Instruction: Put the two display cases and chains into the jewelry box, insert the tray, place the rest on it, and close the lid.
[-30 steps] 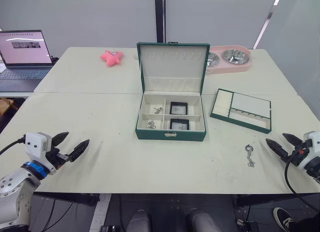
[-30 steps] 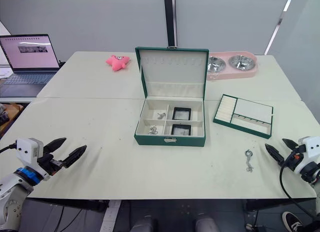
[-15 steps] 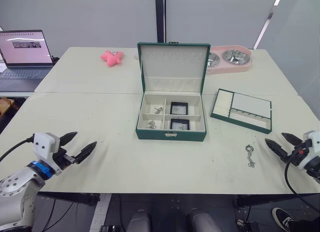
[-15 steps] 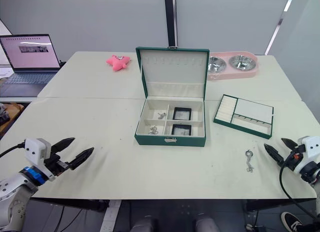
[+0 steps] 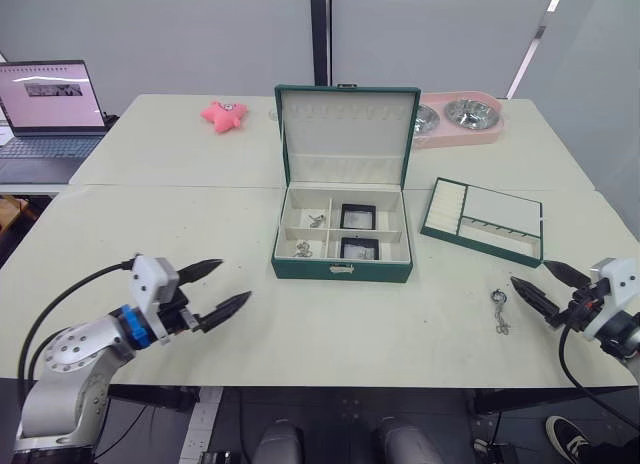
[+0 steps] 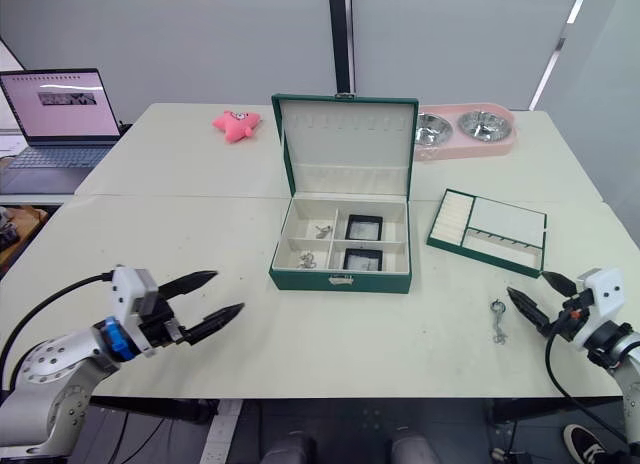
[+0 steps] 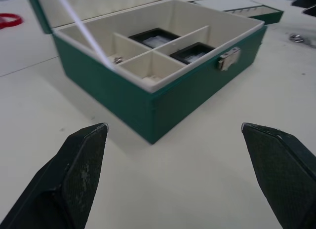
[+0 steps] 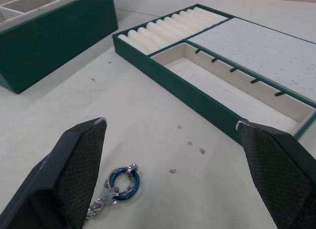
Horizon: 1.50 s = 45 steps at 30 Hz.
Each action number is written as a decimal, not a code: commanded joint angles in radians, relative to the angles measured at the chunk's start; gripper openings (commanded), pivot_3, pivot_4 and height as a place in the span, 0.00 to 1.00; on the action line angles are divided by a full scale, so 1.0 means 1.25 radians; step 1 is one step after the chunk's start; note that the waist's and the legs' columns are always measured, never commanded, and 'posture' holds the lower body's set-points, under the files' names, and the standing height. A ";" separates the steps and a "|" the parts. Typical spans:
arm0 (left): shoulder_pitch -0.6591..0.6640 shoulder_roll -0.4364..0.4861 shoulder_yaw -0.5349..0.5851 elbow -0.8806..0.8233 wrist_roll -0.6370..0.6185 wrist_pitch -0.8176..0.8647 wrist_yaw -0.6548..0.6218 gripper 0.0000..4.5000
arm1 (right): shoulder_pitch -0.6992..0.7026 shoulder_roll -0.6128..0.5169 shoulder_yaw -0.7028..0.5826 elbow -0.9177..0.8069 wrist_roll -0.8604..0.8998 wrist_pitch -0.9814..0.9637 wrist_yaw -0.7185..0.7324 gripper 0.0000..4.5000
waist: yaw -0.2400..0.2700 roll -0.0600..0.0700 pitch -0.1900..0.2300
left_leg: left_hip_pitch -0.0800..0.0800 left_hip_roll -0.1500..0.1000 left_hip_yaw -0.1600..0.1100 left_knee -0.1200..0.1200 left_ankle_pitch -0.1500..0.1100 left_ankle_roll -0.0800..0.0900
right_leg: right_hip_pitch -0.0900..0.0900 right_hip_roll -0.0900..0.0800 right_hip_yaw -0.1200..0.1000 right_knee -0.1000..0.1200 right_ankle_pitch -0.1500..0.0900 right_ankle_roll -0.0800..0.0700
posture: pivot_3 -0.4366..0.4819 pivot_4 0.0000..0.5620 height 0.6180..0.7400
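Note:
The dark green jewelry box (image 5: 343,267) stands open mid-table, its lid (image 5: 346,134) upright. Both display cases (image 5: 357,216) (image 5: 358,248) lie in its right compartments. The two chains (image 5: 316,220) (image 5: 302,249) lie in its left compartments. The tray (image 5: 484,220) rests on the table right of the box. A small silvery keychain with a blue ring (image 5: 499,311) lies in front of the tray. My left gripper (image 5: 236,280) is open and empty, left of the box's front. My right gripper (image 5: 528,273) is open and empty, just right of the keychain (image 8: 121,182).
A laptop (image 5: 45,109) sits at the far left. A pink star toy (image 5: 223,114) and a pink double pet bowl (image 5: 455,119) lie at the back. The box's metal clasp (image 7: 227,57) faces me.
My left gripper has moved right and forward over the table towards the box. My right gripper has shifted slightly left towards the keychain. Both stayed open.

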 commanded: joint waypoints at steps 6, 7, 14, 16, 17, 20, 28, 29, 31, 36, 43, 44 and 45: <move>-0.047 -0.043 -0.117 -0.076 0.006 0.007 -0.013 1.00 | -0.172 -0.086 0.095 0.109 -0.061 -0.014 0.087 0.99 | 0.000 0.000 0.000 | 0.001 0.000 0.000 0.000 0.000 0.000 | 0.002 0.000 0.000 0.000 0.000 0.000 | 0.48 0.27 1.00; -0.050 -0.047 -0.129 -0.076 0.014 -0.001 -0.014 1.00 | -0.192 -0.091 0.108 0.129 -0.071 -0.018 0.097 0.99 | 0.001 0.000 0.000 | 0.001 0.000 -0.001 0.000 0.000 0.000 | 0.002 0.000 0.000 0.000 0.000 0.000 | 0.48 0.27 1.00; -0.014 -0.077 -0.170 -0.097 0.034 -0.049 -0.024 1.00 | -0.363 -0.105 0.212 0.324 -0.160 -0.083 0.177 0.99 | -0.003 0.000 0.000 | 0.001 0.000 0.000 0.001 0.000 0.000 | 0.002 0.000 0.000 -0.001 0.000 0.000 | 0.48 0.27 1.00; 0.013 -0.080 -0.167 -0.101 0.041 -0.073 -0.024 1.00 | -0.412 -0.102 0.230 0.389 -0.180 -0.109 0.194 0.99 | -0.003 0.000 0.000 | 0.002 0.000 0.000 0.001 0.000 0.000 | 0.002 0.000 0.000 -0.001 0.000 0.000 | 0.48 0.27 1.00; 0.028 -0.083 -0.164 -0.101 0.048 -0.089 -0.023 1.00 | -0.436 -0.099 0.238 0.421 -0.191 -0.124 0.200 0.99 | -0.003 0.000 0.000 | 0.001 0.000 0.000 0.000 0.000 0.000 | 0.002 0.000 0.000 -0.001 0.000 0.000 | 0.48 0.27 1.00; 0.069 -0.086 -0.154 -0.100 0.059 -0.122 -0.021 1.00 | -0.495 -0.090 0.258 0.500 -0.215 -0.157 0.217 0.99 | -0.001 0.000 0.000 | 0.001 0.000 0.000 0.001 0.000 0.000 | 0.002 0.000 0.000 -0.001 0.000 0.000 | 0.48 0.27 1.00; 0.112 -0.094 -0.157 -0.102 0.076 -0.173 -0.003 1.00 | -0.613 -0.070 0.322 0.676 -0.299 -0.235 0.243 0.99 | -0.002 0.000 0.000 | 0.002 0.000 0.000 0.001 0.000 0.000 | 0.002 -0.001 0.000 -0.001 0.000 0.000 | 0.48 0.27 1.00; 0.113 -0.095 -0.157 -0.103 0.077 -0.176 0.000 1.00 | -0.620 -0.069 0.326 0.690 -0.306 -0.245 0.243 0.99 | -0.002 0.000 0.000 | 0.002 0.000 0.000 0.001 0.000 0.000 | 0.002 -0.001 0.000 -0.001 0.000 0.000 | 0.48 0.27 1.00; 0.122 -0.095 -0.155 -0.108 0.078 -0.183 0.002 1.00 | -0.631 -0.066 0.330 0.714 -0.314 -0.254 0.248 0.99 | -0.002 0.000 0.000 | 0.002 0.000 0.000 0.001 0.000 0.000 | 0.002 -0.001 0.000 -0.001 0.000 0.000 | 0.48 0.27 1.00; 0.140 -0.092 -0.152 -0.116 0.071 -0.193 0.000 1.00 | -0.648 -0.063 0.327 0.749 -0.326 -0.270 0.251 0.79 | -0.002 0.000 0.000 | 0.002 0.000 0.000 0.001 0.000 0.000 | 0.002 -0.001 0.000 -0.001 0.000 0.000 | 0.48 0.27 1.00; 0.140 -0.093 -0.154 -0.114 0.058 -0.191 -0.002 1.00 | -0.658 -0.063 0.321 0.767 -0.332 -0.279 0.244 0.31 | -0.002 0.000 0.000 | 0.002 0.000 0.000 0.001 0.000 0.000 | 0.002 -0.001 0.000 -0.001 0.000 0.000 | 0.48 0.27 1.00; 0.138 -0.093 -0.154 -0.113 0.058 -0.191 -0.002 1.00 | -0.659 -0.063 0.321 0.769 -0.332 -0.280 0.243 0.26 | -0.002 0.000 0.000 | 0.002 0.000 0.000 0.001 0.000 0.000 | 0.002 -0.001 0.000 -0.001 0.000 0.000 | 0.48 0.27 1.00; 0.136 -0.093 -0.155 -0.113 0.059 -0.189 -0.001 1.00 | -0.660 -0.063 0.320 0.771 -0.332 -0.281 0.242 0.21 | -0.002 0.000 0.000 | 0.002 0.000 0.000 0.001 0.000 0.000 | 0.002 -0.001 0.000 -0.001 0.000 0.000 | 0.48 0.27 1.00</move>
